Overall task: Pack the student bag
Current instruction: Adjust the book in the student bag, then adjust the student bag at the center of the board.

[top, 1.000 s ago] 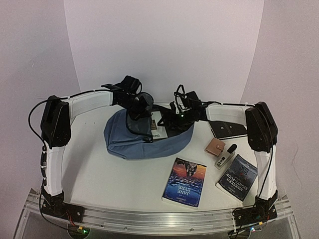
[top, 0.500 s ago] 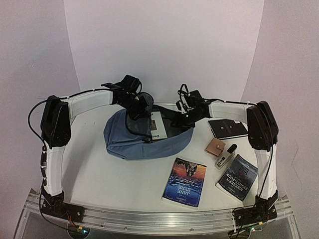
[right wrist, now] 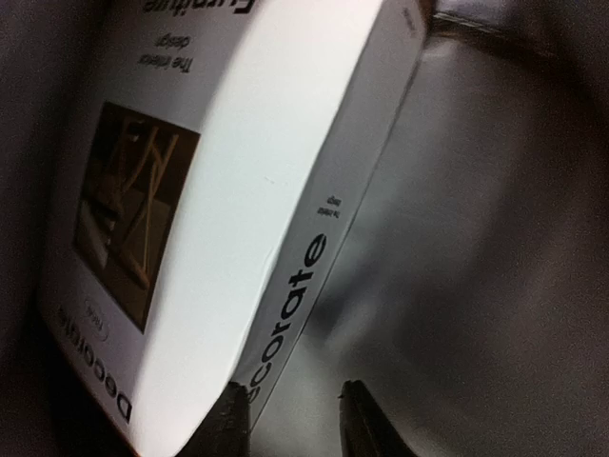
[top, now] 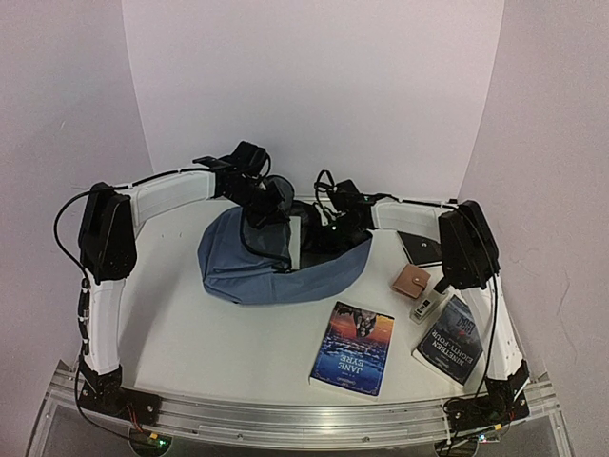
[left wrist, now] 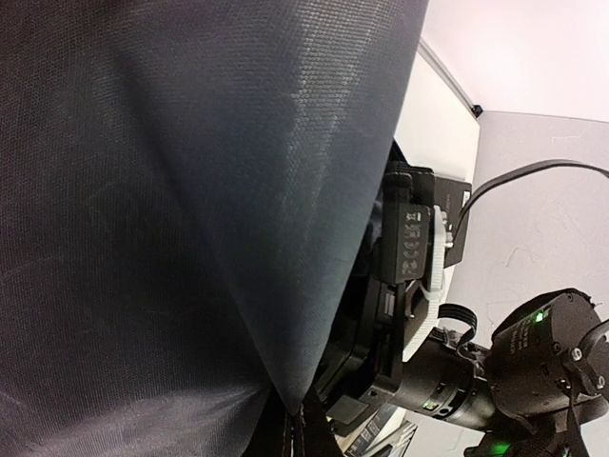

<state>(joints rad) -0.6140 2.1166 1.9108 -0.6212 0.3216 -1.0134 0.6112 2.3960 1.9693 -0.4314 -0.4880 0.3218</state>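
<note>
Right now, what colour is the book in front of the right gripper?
White book, black lettering, brown photo; best in right wrist view.

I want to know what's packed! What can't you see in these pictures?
- Top view: the bag's flap mostly covers the book in the bag.
- Left wrist view: bag fabric fills much of the frame, hiding what's behind it.
- Right wrist view: the book's title is cut off by the top edge.
- Top view: the bottle's label is too small to read.
</note>
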